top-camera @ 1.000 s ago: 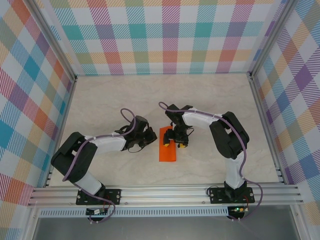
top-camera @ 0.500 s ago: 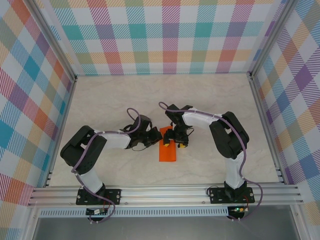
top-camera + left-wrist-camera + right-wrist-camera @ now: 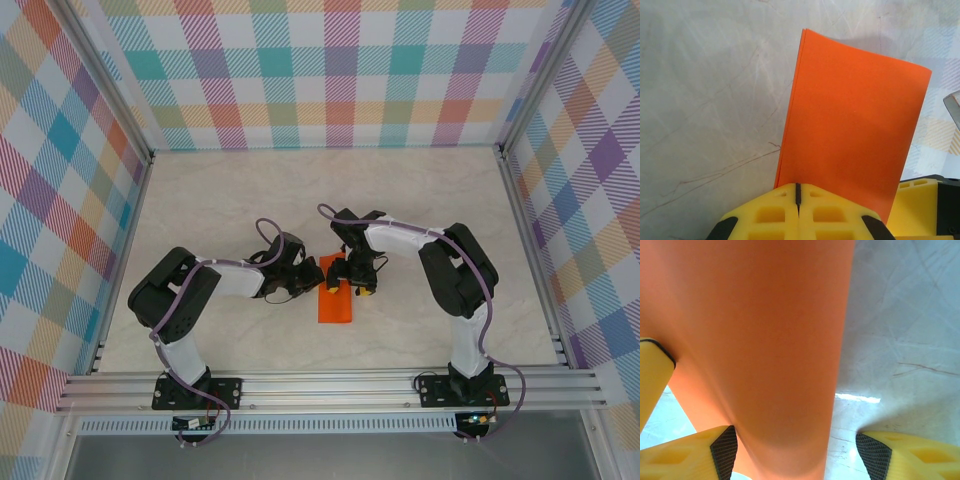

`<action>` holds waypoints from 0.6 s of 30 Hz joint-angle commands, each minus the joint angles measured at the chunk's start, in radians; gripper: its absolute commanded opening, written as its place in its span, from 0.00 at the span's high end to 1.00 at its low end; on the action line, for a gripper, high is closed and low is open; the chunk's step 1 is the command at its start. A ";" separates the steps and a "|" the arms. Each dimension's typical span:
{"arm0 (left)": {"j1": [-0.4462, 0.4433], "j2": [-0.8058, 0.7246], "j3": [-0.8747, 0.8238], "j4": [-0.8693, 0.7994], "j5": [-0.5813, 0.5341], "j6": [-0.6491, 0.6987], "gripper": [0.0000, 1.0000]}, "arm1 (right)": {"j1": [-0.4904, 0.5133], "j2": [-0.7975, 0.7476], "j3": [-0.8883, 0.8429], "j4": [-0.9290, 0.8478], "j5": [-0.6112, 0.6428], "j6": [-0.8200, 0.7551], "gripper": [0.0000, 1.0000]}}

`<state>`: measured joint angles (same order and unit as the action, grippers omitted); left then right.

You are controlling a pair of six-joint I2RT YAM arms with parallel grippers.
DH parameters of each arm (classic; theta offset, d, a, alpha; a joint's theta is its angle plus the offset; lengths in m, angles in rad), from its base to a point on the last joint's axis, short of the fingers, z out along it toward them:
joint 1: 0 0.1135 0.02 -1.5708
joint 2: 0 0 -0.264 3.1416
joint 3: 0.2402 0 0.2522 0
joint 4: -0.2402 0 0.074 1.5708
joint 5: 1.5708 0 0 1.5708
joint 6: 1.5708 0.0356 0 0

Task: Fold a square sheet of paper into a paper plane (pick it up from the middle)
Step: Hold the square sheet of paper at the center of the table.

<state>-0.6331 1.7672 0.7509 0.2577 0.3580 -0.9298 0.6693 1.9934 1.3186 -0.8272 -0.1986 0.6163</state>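
Observation:
The square sheet of paper (image 3: 336, 306) is bright orange and lies doubled into a narrow strip at the table's middle. Its doubled left edge shows in the left wrist view on the paper (image 3: 855, 125). My left gripper (image 3: 312, 283) is shut, its yellow tips (image 3: 798, 192) closed together at the strip's upper left edge and covering that edge. I cannot tell whether paper is pinched between them. My right gripper (image 3: 350, 289) stands open over the strip's top end. In the right wrist view the paper (image 3: 755, 340) bulges up between the right gripper's (image 3: 797, 447) spread fingers.
The pale marble table (image 3: 220, 200) is walled by checked panels on three sides. A metal rail (image 3: 330, 385) with both arm bases runs along the near edge. The two grippers stand very close together over the paper.
The left arm's elbow has swung rightward and its gripper has edged closer to the paper's left edge. The right arm and the paper have stayed put.

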 commanded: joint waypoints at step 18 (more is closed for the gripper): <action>-0.031 0.041 0.016 -0.110 -0.047 0.062 1.00 | -0.117 -0.389 -0.271 0.331 -0.154 0.077 0.51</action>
<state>-0.6453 1.7679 0.7658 0.2359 0.3283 -0.8925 0.5686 1.6501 1.0939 -0.6186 -0.2367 0.6632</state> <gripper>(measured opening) 0.047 0.552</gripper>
